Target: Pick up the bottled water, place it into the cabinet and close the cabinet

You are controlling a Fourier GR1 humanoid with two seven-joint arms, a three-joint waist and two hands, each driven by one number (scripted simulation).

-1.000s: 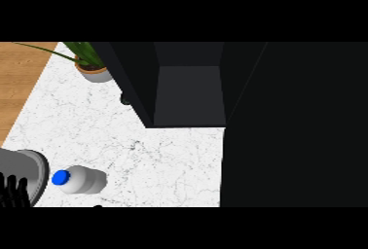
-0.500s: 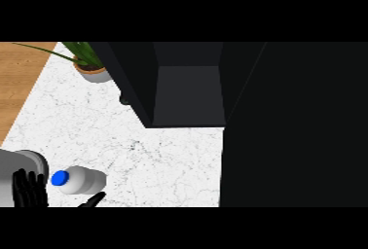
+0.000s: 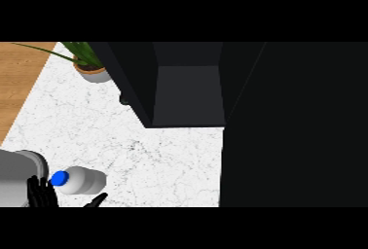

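Lower left of frame: one left hand (image 3: 42,194), fingers straight and spread, thumb apart, flanking one bottled water (image 3: 81,180) with blue cap on the white counter (image 3: 158,160). One open dark cabinet (image 3: 188,82) at upper centre; one potted plant (image 3: 90,65) upper left.

We have one view only, the head view, so nothing is shared between cameras. It looks steeply down from above onto the white marbled table (image 3: 144,146), near enough that the table runs out of frame at the lower edge. At the upper left we see a strip of wooden floor (image 3: 18,82) and a potted plant (image 3: 90,68). The open dark cabinet (image 3: 187,87) fills the upper middle (its interior faces us), and its dark door (image 3: 295,126) blocks the whole right side. The left hand (image 3: 42,194) enters at the lower left corner.
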